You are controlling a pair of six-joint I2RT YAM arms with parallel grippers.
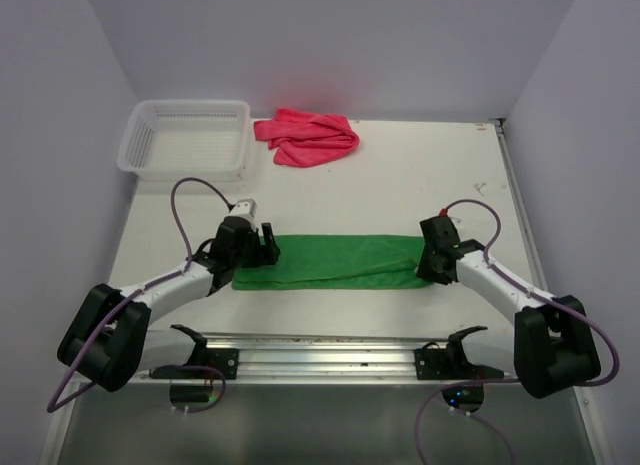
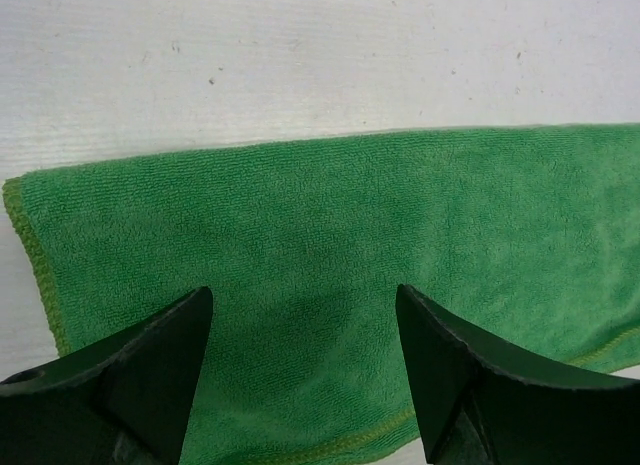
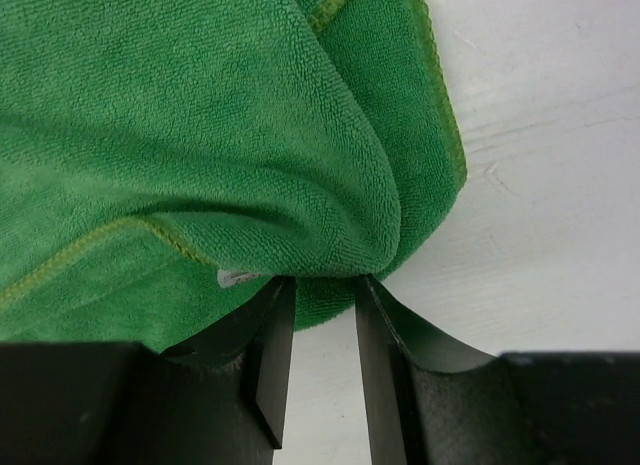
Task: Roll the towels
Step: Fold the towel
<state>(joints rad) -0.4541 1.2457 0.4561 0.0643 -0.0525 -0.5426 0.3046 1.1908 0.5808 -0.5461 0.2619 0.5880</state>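
Rolling is starting on the green towel (image 1: 330, 260), lying flat mid-table: right gripper (image 3: 322, 285), jaws narrow, is meeting its raised end, grip unclear; left gripper (image 2: 305, 303) is hovering spread; next, curling that end inward.

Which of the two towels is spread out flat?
The green towel: it lies stretched out as one long strip. The pink towel is crumpled in a heap beside the basket.
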